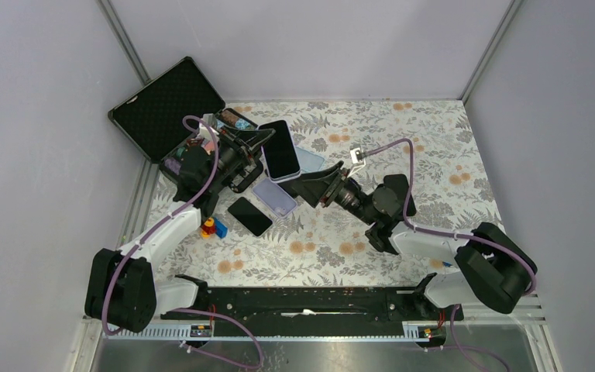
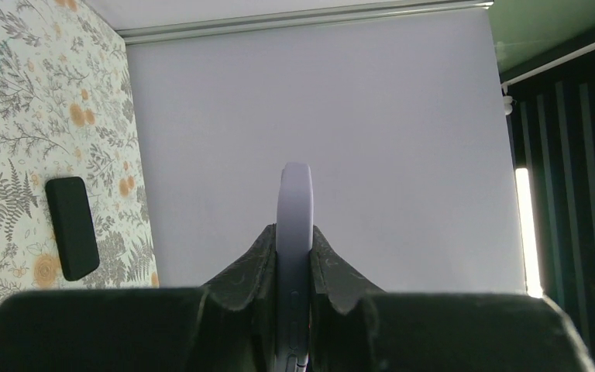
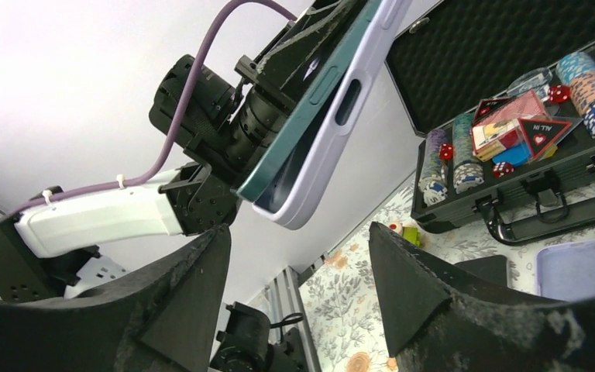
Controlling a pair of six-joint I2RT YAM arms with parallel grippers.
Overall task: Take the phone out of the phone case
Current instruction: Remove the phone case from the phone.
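phone [image 1: 281, 149]: dark screen and teal edge showing, sitting in the case, hanging tilted above the desk [image 1: 434, 147] | phone case [image 3: 354, 85]: lavender, wrapping the phone's back and sides, gaping away from the teal edge at one corner | hold: left gripper [image 2: 295, 248] jaws pinching the cased phone edge-on

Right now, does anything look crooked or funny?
Yes. The left gripper holds a lilac case up in the air, and the phone sits askew in it: one corner sticks out, leaving a gap.

Pale grey walls [image 1: 302, 46], floral fern-print tabletop [image 1: 434, 147]
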